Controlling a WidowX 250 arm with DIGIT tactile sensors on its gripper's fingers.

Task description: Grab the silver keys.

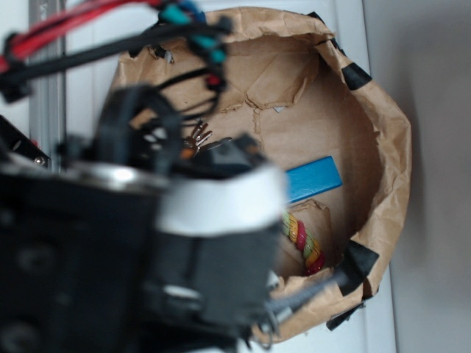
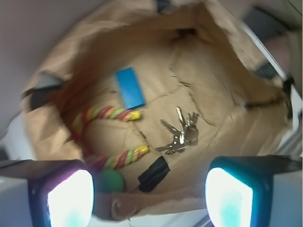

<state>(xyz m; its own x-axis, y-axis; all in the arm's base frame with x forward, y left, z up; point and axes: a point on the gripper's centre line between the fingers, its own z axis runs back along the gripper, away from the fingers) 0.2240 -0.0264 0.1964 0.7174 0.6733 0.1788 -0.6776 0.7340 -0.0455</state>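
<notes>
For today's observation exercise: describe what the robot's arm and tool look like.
The arm is bulky and black, with a white band around one segment. Red and black cables, bound with teal ties, run over it. In the wrist view, the tool has two dark fingers with pale, glowing-looking pads.
</notes>
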